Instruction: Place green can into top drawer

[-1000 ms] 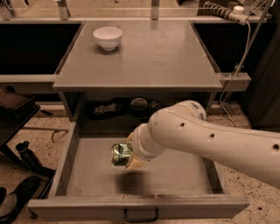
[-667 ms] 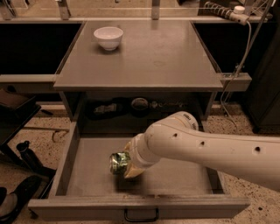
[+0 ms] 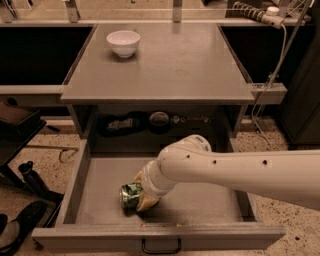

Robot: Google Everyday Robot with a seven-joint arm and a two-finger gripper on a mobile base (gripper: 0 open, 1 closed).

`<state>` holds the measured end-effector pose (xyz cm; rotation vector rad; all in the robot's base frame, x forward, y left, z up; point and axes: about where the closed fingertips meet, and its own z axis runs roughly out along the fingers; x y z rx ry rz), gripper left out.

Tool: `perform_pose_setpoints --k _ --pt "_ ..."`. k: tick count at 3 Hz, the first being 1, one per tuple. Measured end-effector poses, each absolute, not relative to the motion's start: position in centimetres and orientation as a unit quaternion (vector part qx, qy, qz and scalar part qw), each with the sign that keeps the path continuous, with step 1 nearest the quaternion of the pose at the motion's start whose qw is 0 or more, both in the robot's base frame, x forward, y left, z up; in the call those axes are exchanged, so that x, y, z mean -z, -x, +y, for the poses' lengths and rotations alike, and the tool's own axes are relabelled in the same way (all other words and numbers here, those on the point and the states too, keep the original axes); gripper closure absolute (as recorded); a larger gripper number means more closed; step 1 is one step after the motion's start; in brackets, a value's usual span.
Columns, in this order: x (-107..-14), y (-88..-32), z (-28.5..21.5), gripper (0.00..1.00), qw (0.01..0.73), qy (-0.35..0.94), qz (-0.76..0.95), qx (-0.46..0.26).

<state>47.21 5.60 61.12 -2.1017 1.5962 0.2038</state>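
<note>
The top drawer [image 3: 100, 180] is pulled open below the grey table; its dark handle [image 3: 161, 247] shows on the front. The green can [image 3: 131, 195] lies low in the drawer, near the front and left of the middle, its silver end facing left. My gripper [image 3: 141, 193] reaches down into the drawer from the right on the white arm [image 3: 240, 172] and is closed around the can's right end. The tan fingers [image 3: 148, 202] show just under and behind the can.
A white bowl [image 3: 123, 43] stands on the table top [image 3: 170, 65] at the back left. Dark items [image 3: 159, 120] sit on the shelf behind the drawer. A cable and power strip [image 3: 265, 15] hang at the right. Shoes [image 3: 20, 220] lie on the floor at the left.
The arm has lowered and moved toward the drawer's front, carrying the can down close to the drawer bottom.
</note>
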Motion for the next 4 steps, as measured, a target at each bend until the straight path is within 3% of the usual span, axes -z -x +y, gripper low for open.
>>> perform_pose_setpoints --k 1,4 --pt "-61.17 -47.16 5.6 0.82 0.244 0.771 0.583 -0.075" --pt "-61.17 -47.15 5.6 0.12 0.244 0.771 0.583 -0.075"
